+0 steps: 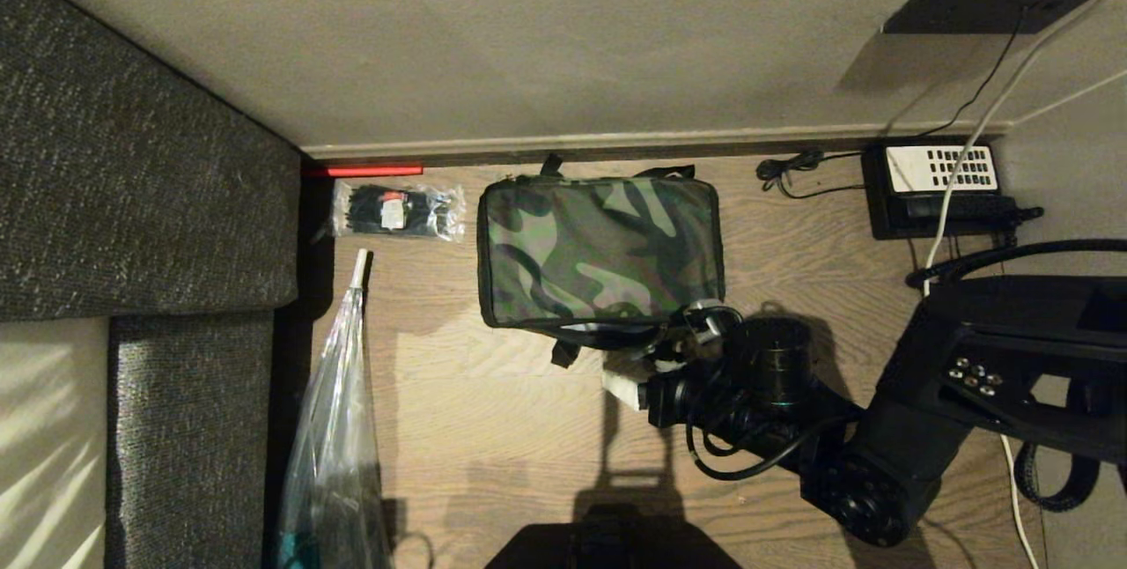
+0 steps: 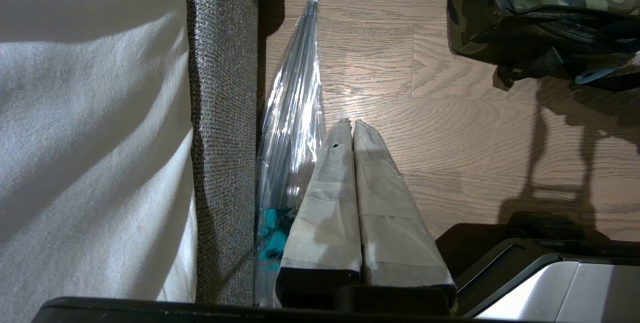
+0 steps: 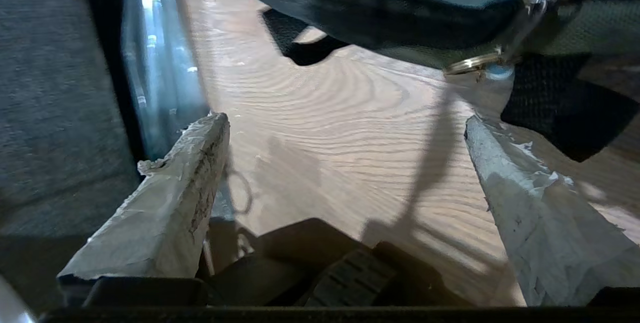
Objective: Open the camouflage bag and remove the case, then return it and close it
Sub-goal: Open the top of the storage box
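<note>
no legible text, labels, brands or numbers on anything in view

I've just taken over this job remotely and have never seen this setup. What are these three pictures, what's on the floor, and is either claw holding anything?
The wide picture looks down from the robot's head. On the wooden floor lies the camouflage bag, lid down, with a telephone by the wall and a clear plastic bag beside the sofa. The other two pictures come from cameras behind each claw. The right gripper is beside the bag's near edge, fingers wide apart, holding nothing. The left gripper is parked over the floor, fingers together, empty. No case is visible.
</note>
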You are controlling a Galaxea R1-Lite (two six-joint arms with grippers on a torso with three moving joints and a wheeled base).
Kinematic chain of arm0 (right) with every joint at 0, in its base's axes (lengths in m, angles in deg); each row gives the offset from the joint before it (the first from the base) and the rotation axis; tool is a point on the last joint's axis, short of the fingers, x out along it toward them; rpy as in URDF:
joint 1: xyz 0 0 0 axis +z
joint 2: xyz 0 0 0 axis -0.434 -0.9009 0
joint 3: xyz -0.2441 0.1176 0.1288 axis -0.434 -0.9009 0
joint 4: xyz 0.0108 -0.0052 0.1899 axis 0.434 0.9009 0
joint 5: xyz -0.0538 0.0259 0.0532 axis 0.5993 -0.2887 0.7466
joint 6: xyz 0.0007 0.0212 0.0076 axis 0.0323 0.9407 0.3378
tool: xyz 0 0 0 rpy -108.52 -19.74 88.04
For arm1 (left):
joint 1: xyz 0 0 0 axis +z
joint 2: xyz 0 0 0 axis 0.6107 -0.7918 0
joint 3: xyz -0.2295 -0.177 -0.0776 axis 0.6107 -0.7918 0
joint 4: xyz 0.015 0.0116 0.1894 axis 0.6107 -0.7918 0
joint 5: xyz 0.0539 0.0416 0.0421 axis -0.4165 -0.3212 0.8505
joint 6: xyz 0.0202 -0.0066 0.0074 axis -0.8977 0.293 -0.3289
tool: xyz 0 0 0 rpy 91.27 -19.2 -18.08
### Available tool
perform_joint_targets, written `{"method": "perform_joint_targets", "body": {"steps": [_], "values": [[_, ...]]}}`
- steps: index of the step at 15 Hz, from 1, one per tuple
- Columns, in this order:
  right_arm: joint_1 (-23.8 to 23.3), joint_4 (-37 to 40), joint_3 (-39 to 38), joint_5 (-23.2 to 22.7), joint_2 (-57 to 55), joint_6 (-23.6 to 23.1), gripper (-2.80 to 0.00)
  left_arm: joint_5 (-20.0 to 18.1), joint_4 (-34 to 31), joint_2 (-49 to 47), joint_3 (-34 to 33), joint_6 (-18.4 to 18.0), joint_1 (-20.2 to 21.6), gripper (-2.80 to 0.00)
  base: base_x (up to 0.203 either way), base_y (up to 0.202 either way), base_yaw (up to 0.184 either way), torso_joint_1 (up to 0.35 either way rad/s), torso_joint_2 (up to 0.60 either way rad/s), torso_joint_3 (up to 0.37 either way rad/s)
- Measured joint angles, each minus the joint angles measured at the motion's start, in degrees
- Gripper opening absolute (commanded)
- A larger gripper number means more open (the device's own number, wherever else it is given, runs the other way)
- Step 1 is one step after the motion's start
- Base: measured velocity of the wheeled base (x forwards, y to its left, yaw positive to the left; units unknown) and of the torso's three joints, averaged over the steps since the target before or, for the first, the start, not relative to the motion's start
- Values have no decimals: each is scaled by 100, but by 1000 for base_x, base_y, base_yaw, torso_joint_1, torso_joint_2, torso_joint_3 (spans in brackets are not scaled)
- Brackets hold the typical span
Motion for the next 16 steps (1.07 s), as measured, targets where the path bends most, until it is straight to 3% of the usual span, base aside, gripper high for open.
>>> {"method": "perform_joint_targets", "body": {"steps": [5,16], "values": [[-35,-407,475,608,-463,-154,0,1,-2,0,0,-2,0,-280,0,0,0,0,0,0],[-169,-697,601,649,-716,-338,0,4,-2,0,0,0,0,-280,0,0,0,0,0,0]]}}
